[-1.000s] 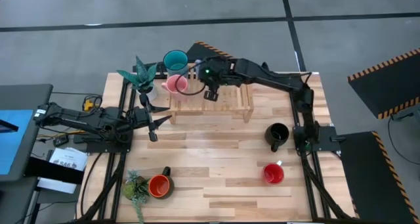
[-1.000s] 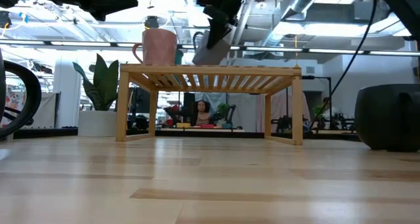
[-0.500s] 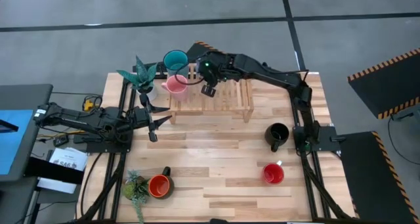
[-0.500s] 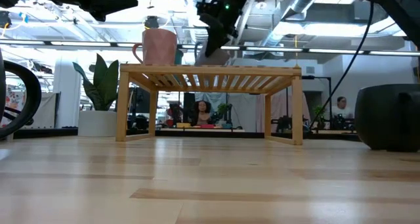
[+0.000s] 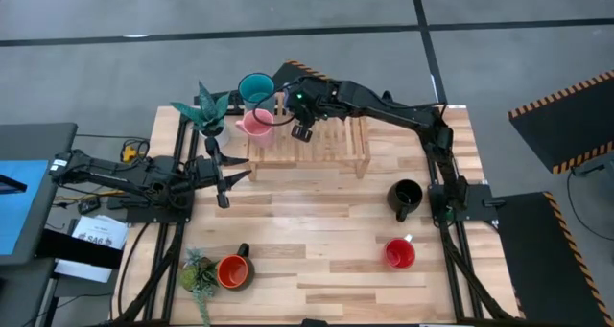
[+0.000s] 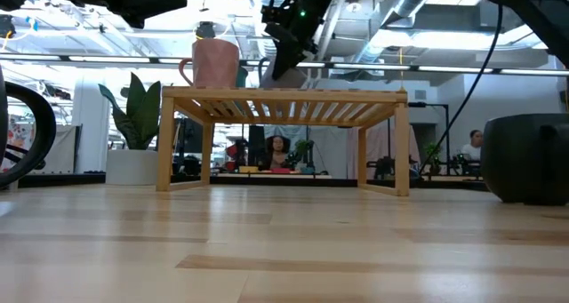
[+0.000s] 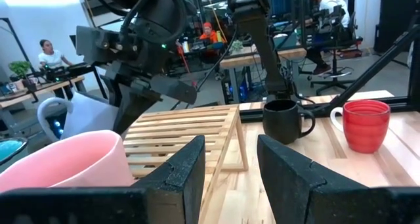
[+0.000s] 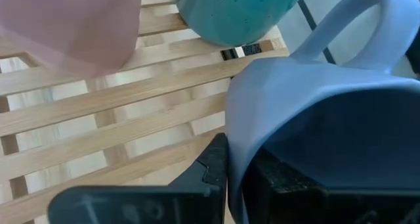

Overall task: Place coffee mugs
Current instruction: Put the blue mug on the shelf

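slatted wooden rack (image 5: 331, 145), two potted plants (image 5: 208, 111) — table (image 5: 317, 241)

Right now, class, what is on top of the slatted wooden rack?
On the slatted wooden rack stand a pink mug and a teal mug. The right gripper holds a grey-blue mug over it; whether that mug touches the slats is hidden.

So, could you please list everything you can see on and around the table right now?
Wooden rack: one, light wood, at the table's far side.
Teal mug: one, at the rack's far left corner.
Pink mug: one, on the rack beside the teal mug.
Grey-blue mug: one, held over the rack.
Black mug: one, on the table's right side.
Red mug: one, near right.
Orange mug: one, near left.
Potted plants: two, green, left side.
Right gripper: shut on the grey-blue mug.
Left gripper: open, left of the rack.
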Available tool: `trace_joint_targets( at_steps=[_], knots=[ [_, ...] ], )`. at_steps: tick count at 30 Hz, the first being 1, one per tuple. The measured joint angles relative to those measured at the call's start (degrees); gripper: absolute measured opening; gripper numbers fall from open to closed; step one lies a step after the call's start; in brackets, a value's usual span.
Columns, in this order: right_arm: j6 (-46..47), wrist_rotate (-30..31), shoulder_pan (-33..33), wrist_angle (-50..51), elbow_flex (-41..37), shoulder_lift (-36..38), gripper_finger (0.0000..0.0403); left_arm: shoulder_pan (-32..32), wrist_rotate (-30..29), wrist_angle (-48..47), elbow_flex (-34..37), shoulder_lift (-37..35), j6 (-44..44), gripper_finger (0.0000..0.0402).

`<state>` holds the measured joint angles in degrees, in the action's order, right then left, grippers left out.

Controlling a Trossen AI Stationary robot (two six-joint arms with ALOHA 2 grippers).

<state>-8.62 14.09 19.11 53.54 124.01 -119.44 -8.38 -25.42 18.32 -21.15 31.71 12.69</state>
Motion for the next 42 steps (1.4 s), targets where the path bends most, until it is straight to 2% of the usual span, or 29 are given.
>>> trace_joint_targets(
  at_steps=[6,25,36,42],
  knots=[
    [-0.24,-0.48,0.02,-0.43,-0.09,-0.09,0.0074,0.0,0.07,-0.01,0.0,0.01,-0.07,0.0126],
    [-0.85,-0.5,0.07,-3.43,-0.11,-0.11,0.0081,0.0,0.05,-0.04,0.0,0.01,-0.07,0.0126],
    [-0.97,-0.22,0.07,-5.06,-0.11,-0.11,0.0171,0.0,0.05,-0.04,0.0,0.0,-0.05,0.0126],
    [-1.85,-0.07,0.05,-5.27,-0.11,-0.11,0.0194,0.0,0.05,-0.04,0.0,0.01,-0.05,0.0126]
  ],
)
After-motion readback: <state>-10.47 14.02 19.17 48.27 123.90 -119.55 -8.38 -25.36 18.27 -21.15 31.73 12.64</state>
